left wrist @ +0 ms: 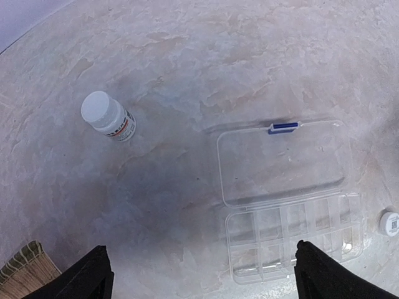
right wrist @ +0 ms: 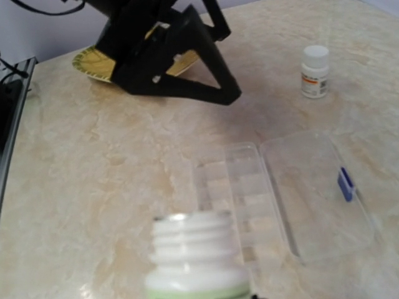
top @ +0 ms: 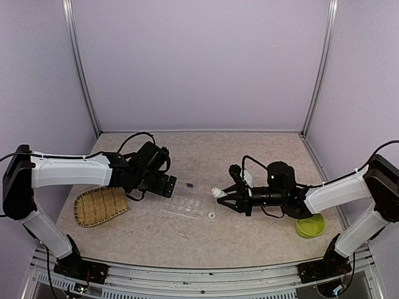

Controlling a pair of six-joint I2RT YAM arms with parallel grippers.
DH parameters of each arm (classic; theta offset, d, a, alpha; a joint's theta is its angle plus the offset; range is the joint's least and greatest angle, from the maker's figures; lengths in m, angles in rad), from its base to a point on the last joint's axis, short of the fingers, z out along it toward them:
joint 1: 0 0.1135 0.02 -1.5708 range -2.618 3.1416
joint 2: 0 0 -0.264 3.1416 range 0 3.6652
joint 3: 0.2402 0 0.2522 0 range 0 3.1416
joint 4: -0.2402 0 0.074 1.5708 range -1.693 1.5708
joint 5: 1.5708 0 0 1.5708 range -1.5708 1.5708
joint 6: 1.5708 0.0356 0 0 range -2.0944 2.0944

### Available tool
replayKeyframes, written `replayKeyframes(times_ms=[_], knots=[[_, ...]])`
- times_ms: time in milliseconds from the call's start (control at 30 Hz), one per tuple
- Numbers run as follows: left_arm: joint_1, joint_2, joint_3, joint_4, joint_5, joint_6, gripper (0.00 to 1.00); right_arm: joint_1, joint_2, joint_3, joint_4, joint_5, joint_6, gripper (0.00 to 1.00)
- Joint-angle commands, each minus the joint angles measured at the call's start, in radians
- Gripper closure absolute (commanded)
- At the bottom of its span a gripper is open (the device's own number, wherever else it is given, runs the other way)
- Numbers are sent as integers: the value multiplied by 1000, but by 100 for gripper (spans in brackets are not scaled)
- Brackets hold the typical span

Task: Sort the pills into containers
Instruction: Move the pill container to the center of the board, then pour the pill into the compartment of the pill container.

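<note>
Nearest the arm bases, a small round white cap (top: pixel 212 216) lies flat on the beige marbled tabletop (top: pixel 249 243), just in front of the box's right end. A lime-green bowl (top: pixel 310 225) sits at the near right, close beside the right arm. A woven bamboo tray (top: pixel 100 206) sits at the near left, beside the left arm.

At mid-table is the flat clear rectangular plastic box (left wrist: pixel 293 240), divided into small compartments. Its clear hinged lid (left wrist: pixel 280 162) is swung fully open and lies flat on the tabletop on the far side. A blue latch (left wrist: pixel 283 127) sits on the lid's outer edge. The pills cannot be made out in any view, so which compartment holds any cannot be told.

The right gripper (top: pixel 224 195) is clamped on an open white plastic bottle with a green label (right wrist: pixel 196 258). The bottle is tilted, with its mouth pointing toward the right end of the box, just beside it. In the right wrist view the threaded neck fills the bottom edge, with the compartments directly beyond.

The left gripper (left wrist: pixel 206 277) has its jaws spread wide with nothing between them. It hangs above the tabletop at the left end of the box.

Farthest out, a small white capped pill bottle with a red-and-white label (left wrist: pixel 109 116) stands upright on the tabletop, well apart from the box.
</note>
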Motion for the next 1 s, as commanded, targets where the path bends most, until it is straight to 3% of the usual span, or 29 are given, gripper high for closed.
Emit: replayKeyframes(times_ms=[0,267,633,967], knots=[[17,-45,-69,133,-14,-10,1,32,60,51,70,14,-29,94],[59,-149,-268,459,-14,6,1,51,162,73,111,46,-49,95],[94,-239,-541,867,18,66,1,73,223,124,30,111,-107,95],[100,-213,-613,1002,60,48,1,96,277,161,1,151,-125,94]])
